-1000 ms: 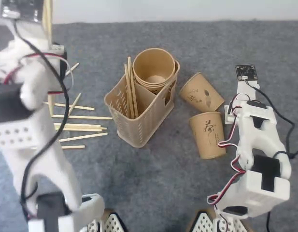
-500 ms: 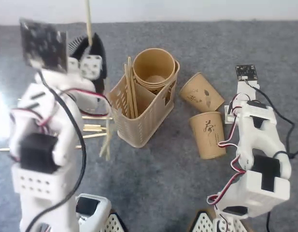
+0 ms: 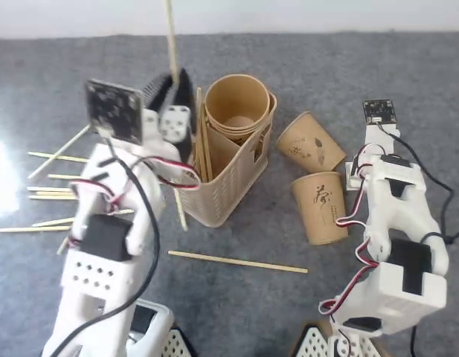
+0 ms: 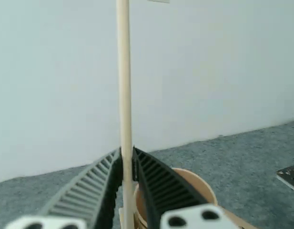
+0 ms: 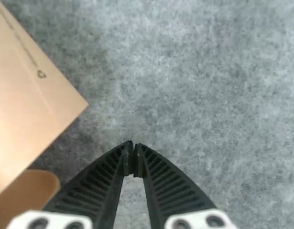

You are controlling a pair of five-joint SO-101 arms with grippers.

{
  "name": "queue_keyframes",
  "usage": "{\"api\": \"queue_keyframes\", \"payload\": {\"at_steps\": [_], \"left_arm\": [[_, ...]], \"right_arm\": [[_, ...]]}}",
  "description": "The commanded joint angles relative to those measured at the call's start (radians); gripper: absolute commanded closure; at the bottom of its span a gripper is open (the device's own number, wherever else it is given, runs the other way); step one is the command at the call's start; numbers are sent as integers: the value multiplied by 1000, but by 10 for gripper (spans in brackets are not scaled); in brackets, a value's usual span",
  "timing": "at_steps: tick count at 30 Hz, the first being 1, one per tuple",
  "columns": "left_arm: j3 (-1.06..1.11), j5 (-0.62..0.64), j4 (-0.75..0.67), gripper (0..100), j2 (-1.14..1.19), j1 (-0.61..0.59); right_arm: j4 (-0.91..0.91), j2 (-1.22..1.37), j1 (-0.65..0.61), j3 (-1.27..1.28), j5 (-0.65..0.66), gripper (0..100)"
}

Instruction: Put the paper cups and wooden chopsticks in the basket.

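Observation:
My left gripper (image 3: 173, 88) is shut on one wooden chopstick (image 3: 169, 33), held upright just left of the basket (image 3: 222, 197); the stick (image 4: 123, 71) rises between the jaws of the gripper (image 4: 127, 155). The beige slotted basket holds stacked paper cups (image 3: 236, 108) and several chopsticks (image 3: 201, 141). Two paper cups (image 3: 311, 143) (image 3: 322, 208) lie on their sides to its right. My right gripper (image 5: 133, 145) is shut and empty, low over the carpet beside a lying cup (image 5: 27, 105).
Loose chopsticks (image 3: 50, 195) lie scattered at the left of the grey carpet. One more chopstick (image 3: 236, 262) lies in front of the basket. The right arm (image 3: 396, 223) stands at the right, close to the lying cups.
My left arm has swung right from the chopstick pile to the basket's side, carrying the upright chopstick. The loose sticks were scattered and one now lies in front of the basket. The right arm stayed still.

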Motion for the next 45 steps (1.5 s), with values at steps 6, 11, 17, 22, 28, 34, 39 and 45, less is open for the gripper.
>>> {"api": "queue_keyframes", "payload": {"at_steps": [6,11,17,22,28,34,39,45], "left_arm": [[265,-28,-290,991,-51,28],[283,-26,-299,987,-51,17],[309,12,-273,803,-52,-41],[295,8,-224,772,-63,-80],[202,-121,37,772,-213,-91],[53,-157,354,772,-336,-327],[21,-169,465,772,-347,-555],[156,-250,543,772,-345,-651]], "right_arm": [[-16,-31,-12,-9,41,991],[-16,-31,-12,-9,41,991],[-16,-30,-12,-9,43,991],[-16,-30,-12,-9,43,991],[-16,-30,-12,-9,44,991],[-8,-36,-12,-9,41,990],[-7,-47,-13,-11,41,990],[377,-268,-77,-166,163,982]]}}
